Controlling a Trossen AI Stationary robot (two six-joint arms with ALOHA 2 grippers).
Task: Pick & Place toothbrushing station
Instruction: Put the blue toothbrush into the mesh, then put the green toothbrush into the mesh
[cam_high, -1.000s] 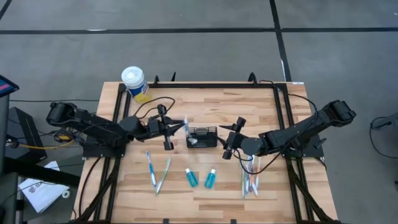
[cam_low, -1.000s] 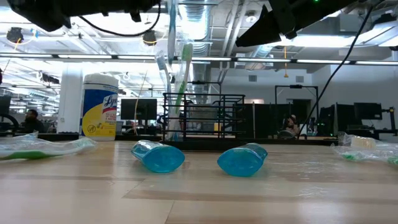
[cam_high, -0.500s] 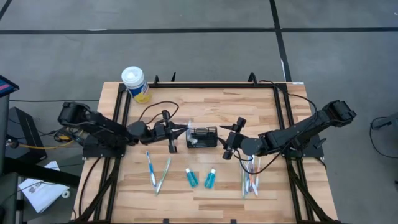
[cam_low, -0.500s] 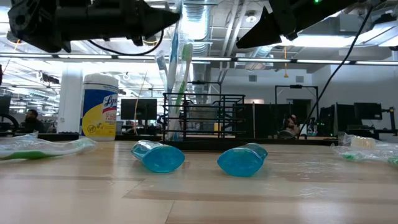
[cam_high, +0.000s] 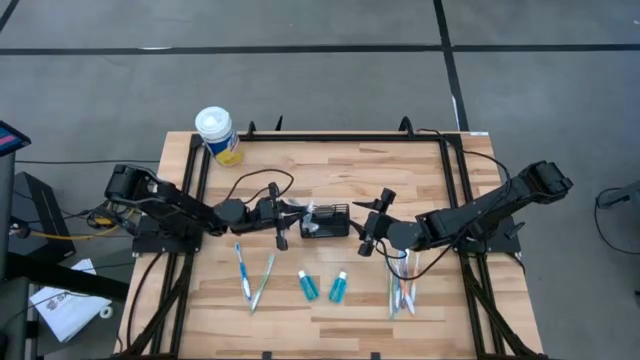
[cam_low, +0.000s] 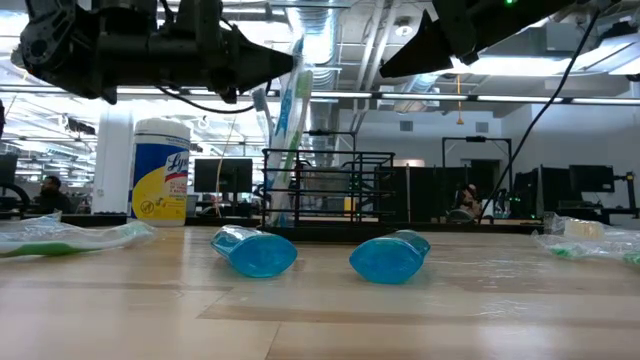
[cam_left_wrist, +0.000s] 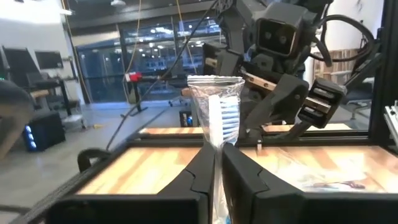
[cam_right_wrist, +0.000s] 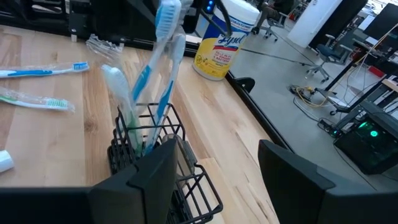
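We take the black wire basket (cam_high: 325, 221) at the middle of the table (cam_high: 330, 170) as our landmark. Our left gripper (cam_high: 296, 210) sits just left of the basket, pinched nearly shut on a wrapped blue toothbrush (cam_low: 287, 110) whose lower end already stands inside the basket among other brushes. Our right gripper (cam_high: 366, 236) waits just right of the basket, fingers about half open and holding nothing.

In front of the basket lie two teal tubes (cam_high: 308, 286), with two loose toothbrushes (cam_high: 244, 272) to the front left and a wrapped bundle (cam_high: 402, 290) to the front right. A white-lidded canister (cam_high: 216, 132) stands well behind and left.

As we judge it, the risks are these:
- The brush leans, so if we let go too early it may tip over the rim.
- The wrapper could cling to our fingers and drag the brush out as we withdraw.
- The basket looks light; a sideways nudge from either arm could slide or topple it, spilling the standing brushes.
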